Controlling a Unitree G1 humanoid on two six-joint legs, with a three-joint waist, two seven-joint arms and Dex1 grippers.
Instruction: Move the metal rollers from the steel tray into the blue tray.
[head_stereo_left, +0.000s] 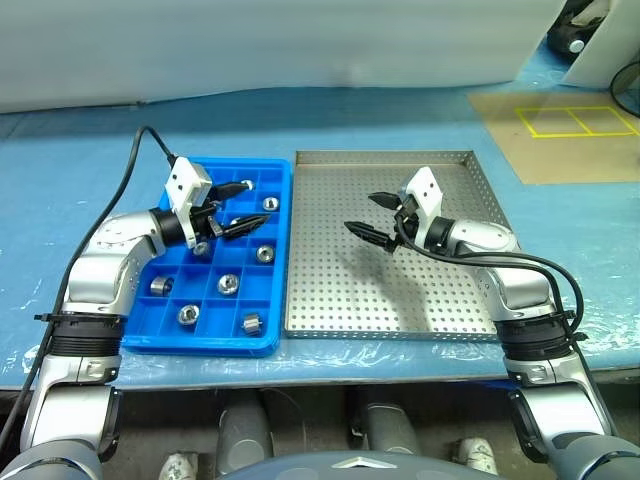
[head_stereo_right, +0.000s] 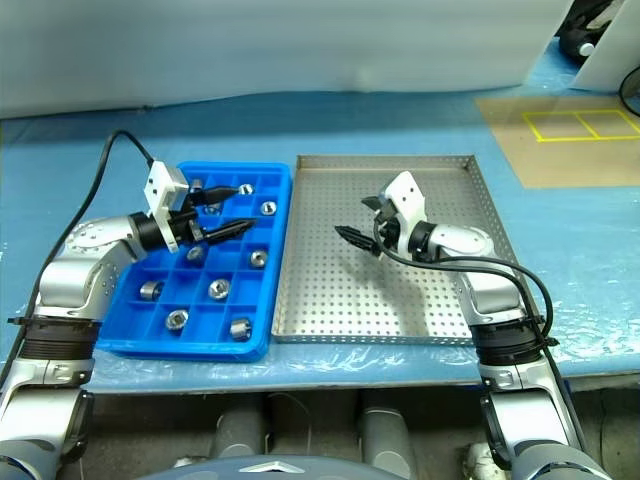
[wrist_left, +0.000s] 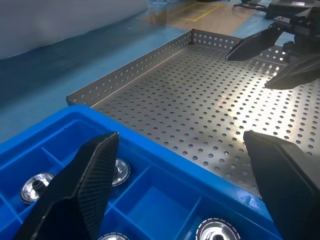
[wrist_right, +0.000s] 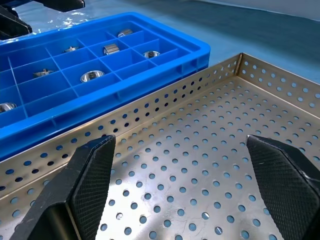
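A blue-covered table (head_stereo_left: 330, 150) filled most of the head-camera picture, seen from above. Left of centre lay the blue tray (head_stereo_left: 283, 215), a plastic grid of small square compartments. Touching its right edge, or very nearly, sat the steel tray (head_stereo_left: 330, 300), larger, nearly square, with a perforated floor and a low rim.

The metal rollers were all in the blue tray, one to a compartment. One shone near the upper right of the tray (head_stereo_left: 270, 203), another just below it (head_stereo_left: 265, 254), one at the tray's middle (head_stereo_left: 228, 284), one at its left side (head_stereo_left: 161, 286), and two along the lower row (head_stereo_left: 187, 315) (head_stereo_left: 251, 323). The steel tray's perforated floor showed only its dotted holes.

The left gripper (head_stereo_left: 232, 207) hovered over the upper part of the blue tray, pointing toward the right of the frame, its two black fingers spread apart and holding nothing. The right gripper (head_stereo_left: 374, 215) hung above the middle of the steel tray, pointing toward the left of the frame, its fingers likewise held wide and empty. The two grippers faced each other, well apart.

At the upper right of the frame, a brown patch on the table carried yellow taped rectangles (head_stereo_left: 577, 121).
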